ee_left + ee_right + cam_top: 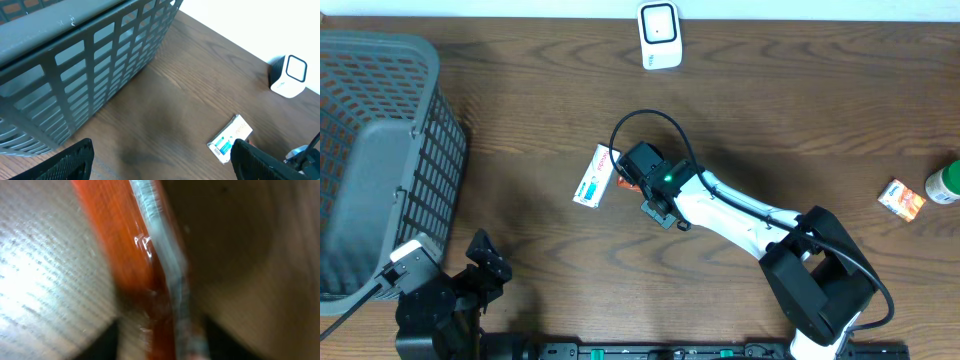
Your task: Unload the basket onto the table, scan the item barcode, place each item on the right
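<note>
Wood tabletop (520, 120) | your white box (592, 178) lies flat at centre, printed front up | right fingers (100, 345) just right of it, astride orange packet (620, 183), grip you cannot tell | left fingers (70, 162) wide, near-left, empty

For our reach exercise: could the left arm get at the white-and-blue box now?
Probably yes: bare table lies between the left gripper and the box; the right gripper crowds its far side.

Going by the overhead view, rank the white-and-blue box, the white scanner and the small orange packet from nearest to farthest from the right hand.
1. White-and-blue box, right beside the right hand, mid-table.
2. White scanner, at the table's far edge.
3. Small orange packet, far right side.
</note>
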### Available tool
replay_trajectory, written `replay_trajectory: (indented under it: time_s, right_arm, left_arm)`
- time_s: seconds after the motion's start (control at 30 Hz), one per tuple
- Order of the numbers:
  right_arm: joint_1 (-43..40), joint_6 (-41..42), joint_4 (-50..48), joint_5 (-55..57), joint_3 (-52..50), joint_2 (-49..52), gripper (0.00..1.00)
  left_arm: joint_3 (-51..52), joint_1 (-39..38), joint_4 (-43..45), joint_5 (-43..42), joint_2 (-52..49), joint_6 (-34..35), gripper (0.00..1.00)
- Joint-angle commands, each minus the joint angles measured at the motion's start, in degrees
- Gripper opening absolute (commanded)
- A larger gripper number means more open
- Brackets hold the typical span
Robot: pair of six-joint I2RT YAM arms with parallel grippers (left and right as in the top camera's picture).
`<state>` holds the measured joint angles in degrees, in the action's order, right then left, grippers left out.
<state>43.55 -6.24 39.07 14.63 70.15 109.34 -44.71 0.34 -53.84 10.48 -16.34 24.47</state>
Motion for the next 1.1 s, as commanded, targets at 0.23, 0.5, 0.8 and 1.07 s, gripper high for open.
replay_trajectory:
  time_s: [0.23,0.5,0.8,1.07]
  right_arm:
    - [0.4,3.8,0.9,-4.2,6.1,-4.5,0.06]
    - [-1.2,5.0,-4.9,-4.6,8.7,-3.9,0.01]
    - [-2.2,6.7,-5.1,-10.6,8.7,4.0,0.01]
    - [-1.6,6.6,0.7,-17.6,8.5,7.4,0.01]
  left_arm:
    - [-0.3,0.3,-0.1,0.3,0.3,0.5,0.88]
    - [-0.3,0.3,-0.1,0.3,0.3,0.5,0.88]
    - [-0.3,0.3,-0.1,0.3,0.3,0.5,0.88]
    - [-0.3,0.3,-0.1,0.3,0.3,0.5,0.88]
